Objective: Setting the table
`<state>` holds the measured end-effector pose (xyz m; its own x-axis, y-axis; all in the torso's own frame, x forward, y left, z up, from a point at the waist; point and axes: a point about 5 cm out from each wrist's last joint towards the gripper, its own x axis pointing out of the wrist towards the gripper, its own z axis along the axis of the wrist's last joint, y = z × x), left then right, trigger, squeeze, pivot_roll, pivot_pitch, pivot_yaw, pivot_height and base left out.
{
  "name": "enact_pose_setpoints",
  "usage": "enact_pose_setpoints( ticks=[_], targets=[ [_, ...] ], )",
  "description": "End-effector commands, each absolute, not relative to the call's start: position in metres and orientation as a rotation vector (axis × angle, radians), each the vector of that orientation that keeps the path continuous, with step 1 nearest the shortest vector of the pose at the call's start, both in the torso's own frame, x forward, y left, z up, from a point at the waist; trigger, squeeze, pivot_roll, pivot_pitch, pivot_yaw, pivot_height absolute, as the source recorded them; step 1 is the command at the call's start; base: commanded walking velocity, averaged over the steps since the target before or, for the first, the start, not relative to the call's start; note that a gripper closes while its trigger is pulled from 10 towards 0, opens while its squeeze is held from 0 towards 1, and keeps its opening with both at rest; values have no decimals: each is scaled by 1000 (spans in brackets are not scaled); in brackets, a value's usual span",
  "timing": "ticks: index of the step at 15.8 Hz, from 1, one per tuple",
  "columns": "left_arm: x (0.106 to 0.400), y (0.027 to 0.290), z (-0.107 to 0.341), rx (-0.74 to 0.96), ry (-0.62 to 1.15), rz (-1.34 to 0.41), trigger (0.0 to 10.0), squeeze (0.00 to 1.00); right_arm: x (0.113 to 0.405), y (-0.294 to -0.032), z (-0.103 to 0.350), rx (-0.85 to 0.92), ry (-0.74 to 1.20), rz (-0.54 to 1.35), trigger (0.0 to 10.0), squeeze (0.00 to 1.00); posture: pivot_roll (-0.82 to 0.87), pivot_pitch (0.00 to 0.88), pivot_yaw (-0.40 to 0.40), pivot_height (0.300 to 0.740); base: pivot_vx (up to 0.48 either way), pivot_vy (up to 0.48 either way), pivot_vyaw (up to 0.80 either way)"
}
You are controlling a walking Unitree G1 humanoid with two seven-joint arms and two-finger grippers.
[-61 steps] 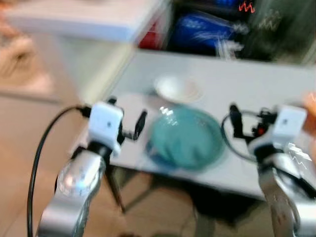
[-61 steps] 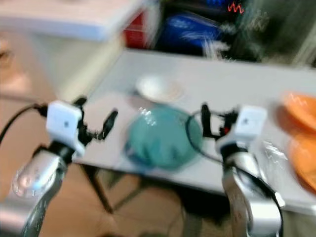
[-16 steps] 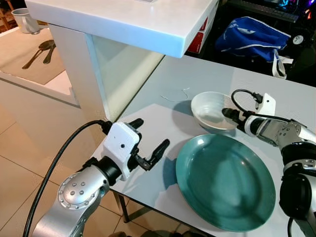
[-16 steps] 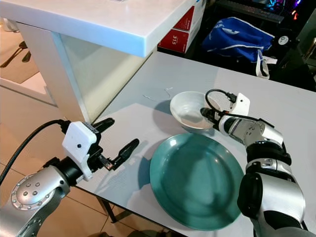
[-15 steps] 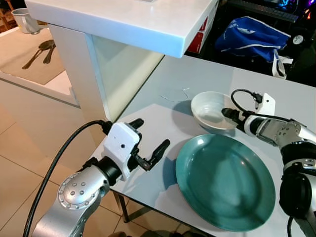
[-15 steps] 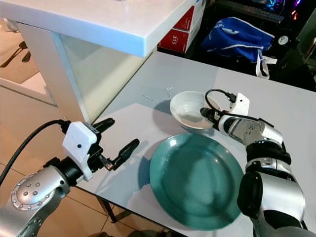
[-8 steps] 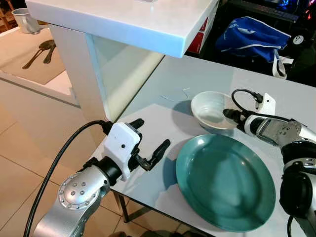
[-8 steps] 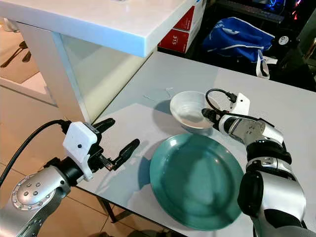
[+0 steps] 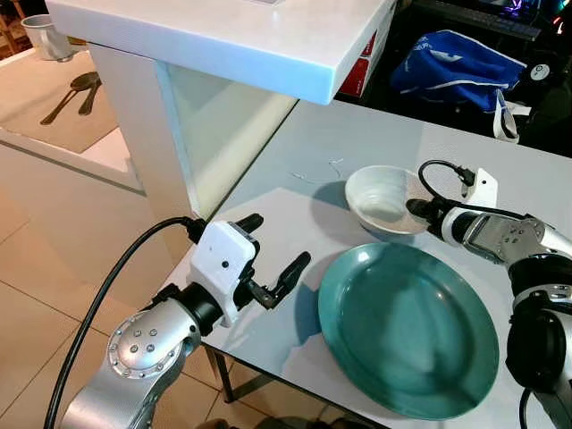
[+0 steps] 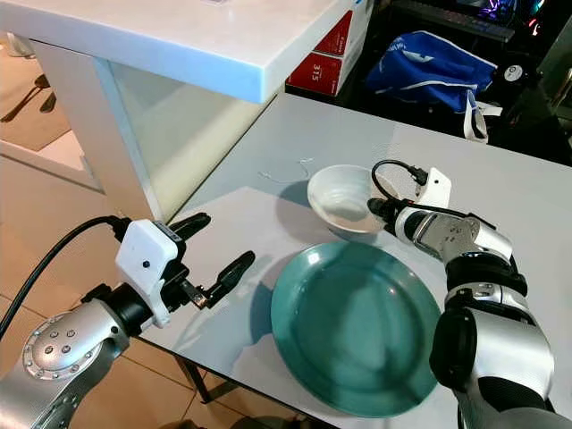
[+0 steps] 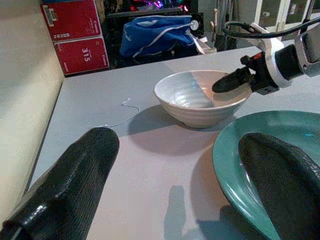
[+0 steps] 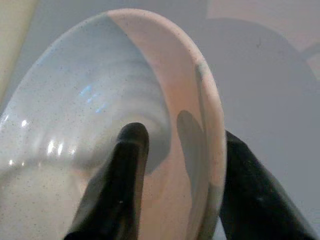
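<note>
White bowl rim straddled by right end effector, loosely; left end effector wide apart beside teal plate.

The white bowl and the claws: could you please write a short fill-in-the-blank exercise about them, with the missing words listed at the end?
1. The right claw has one finger inside the white bowl and one outside, so it straddles the bowl's ____.
2. The plate beside the bowl is ____ in colour.
3. The left claw, hovering at the table edge, has its fingers ____.

Missing words: rim; teal; open
</note>
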<state>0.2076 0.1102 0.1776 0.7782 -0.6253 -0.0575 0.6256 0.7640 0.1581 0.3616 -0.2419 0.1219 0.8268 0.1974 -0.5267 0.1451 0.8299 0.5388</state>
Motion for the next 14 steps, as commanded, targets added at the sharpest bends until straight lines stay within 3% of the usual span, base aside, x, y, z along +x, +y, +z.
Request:
enact_pose_setpoints(
  ticks=[1, 14],
  targets=[
    [208, 108, 181, 182, -20, -694, 10000, 0, 366, -244, 132, 605, 574, 33, 0, 0, 77, 23, -58, 740, 0, 0, 0],
    [211, 108, 181, 183, -24, -696, 10000, 0, 373, -245, 152, 708, 490, 82, 0, 0, 72, 15, -57, 740, 0, 0, 0]
  ],
)
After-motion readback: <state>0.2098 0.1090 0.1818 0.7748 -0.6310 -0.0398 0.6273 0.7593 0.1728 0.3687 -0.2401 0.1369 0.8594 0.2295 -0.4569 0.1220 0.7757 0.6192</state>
